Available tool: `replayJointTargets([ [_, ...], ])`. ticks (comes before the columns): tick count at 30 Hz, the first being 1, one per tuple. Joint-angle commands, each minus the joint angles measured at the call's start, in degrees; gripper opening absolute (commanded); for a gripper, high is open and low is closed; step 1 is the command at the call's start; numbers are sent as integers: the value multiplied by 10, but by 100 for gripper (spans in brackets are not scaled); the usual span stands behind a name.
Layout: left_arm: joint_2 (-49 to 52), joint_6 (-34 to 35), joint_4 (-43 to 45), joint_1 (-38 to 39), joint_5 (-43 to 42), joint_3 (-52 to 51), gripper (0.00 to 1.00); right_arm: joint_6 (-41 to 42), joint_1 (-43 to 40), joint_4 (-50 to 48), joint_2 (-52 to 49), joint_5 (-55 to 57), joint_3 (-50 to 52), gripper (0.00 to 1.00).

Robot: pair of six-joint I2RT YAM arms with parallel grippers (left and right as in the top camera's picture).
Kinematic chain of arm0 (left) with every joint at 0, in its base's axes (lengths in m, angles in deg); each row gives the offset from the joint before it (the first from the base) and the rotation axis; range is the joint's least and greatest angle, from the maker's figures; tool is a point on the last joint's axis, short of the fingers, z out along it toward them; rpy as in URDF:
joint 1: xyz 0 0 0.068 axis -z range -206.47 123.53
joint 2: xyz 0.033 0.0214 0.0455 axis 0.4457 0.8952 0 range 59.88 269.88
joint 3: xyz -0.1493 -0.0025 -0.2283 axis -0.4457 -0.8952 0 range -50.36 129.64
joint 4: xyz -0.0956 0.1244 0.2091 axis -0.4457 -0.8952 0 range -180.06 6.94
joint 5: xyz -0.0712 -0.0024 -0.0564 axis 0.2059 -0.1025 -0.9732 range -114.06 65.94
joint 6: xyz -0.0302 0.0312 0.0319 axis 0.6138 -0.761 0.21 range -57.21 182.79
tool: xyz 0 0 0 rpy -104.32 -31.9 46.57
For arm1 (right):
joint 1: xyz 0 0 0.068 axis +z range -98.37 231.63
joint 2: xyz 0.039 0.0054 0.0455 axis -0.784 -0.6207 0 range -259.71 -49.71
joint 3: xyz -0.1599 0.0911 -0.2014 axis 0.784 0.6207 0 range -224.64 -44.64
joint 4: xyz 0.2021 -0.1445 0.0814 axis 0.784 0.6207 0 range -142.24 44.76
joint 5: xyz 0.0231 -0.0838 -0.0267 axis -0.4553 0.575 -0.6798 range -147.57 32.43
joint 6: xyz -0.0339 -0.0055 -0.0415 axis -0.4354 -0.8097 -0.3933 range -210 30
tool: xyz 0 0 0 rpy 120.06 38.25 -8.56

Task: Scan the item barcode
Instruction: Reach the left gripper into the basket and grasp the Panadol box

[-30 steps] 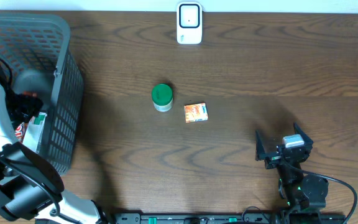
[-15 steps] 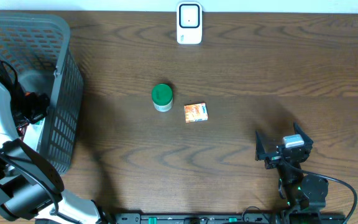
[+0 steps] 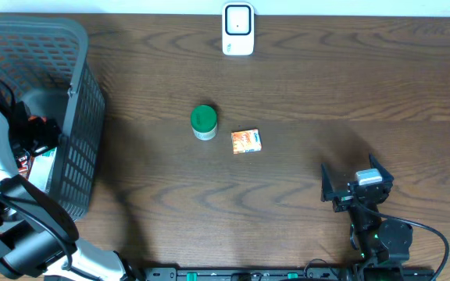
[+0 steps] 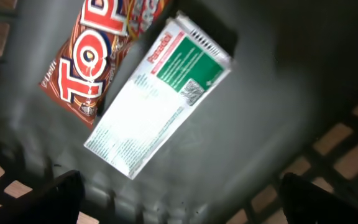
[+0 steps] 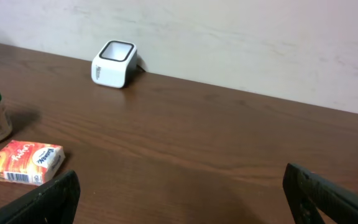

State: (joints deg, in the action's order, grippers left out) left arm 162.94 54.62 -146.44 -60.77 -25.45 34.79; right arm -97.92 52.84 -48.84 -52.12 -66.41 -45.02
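Dark wood surface [image 3: 303, 94]. Nearside: right fingers [image 3: 326, 184] spread wide, empty. Left fingers [image 4: 58, 199] apart above white-green box [image 4: 157, 106] and red wrapper [image 4: 89, 68] in grey basket [image 3: 76, 86]. Mid-surface: orange carton [image 3: 246, 140], green-lidded jar [image 3: 203, 122]. Far edge: white scanner [image 3: 238, 30], pale wall [image 5: 229, 31].

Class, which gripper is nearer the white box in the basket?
Left. The left gripper hangs over the box inside the basket; the right gripper sits far across the table.
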Motion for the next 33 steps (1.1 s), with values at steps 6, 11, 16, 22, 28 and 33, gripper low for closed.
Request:
replayJointTargets([
  [6, -2, -12, 66, -11, -3, -81, 98, 6, 4, 2, 0, 4, 1, 99],
  [11, -2, -12, 103, -11, 5, -103, 98, 6, 4, 2, 0, 4, 1, 99],
  [16, -2, -12, 123, -13, 34, -112, 98, 6, 4, 2, 0, 4, 1, 99],
  [22, -2, -13, 151, -21, 53, -125, 98, 6, 4, 2, 0, 4, 1, 99],
  [28, -1, -12, 179, -30, 48, -153, 98, 6, 4, 2, 0, 4, 1, 99],
  [33, -1, -11, 198, -30, 3, -179, 98, 6, 4, 2, 0, 4, 1, 99],
])
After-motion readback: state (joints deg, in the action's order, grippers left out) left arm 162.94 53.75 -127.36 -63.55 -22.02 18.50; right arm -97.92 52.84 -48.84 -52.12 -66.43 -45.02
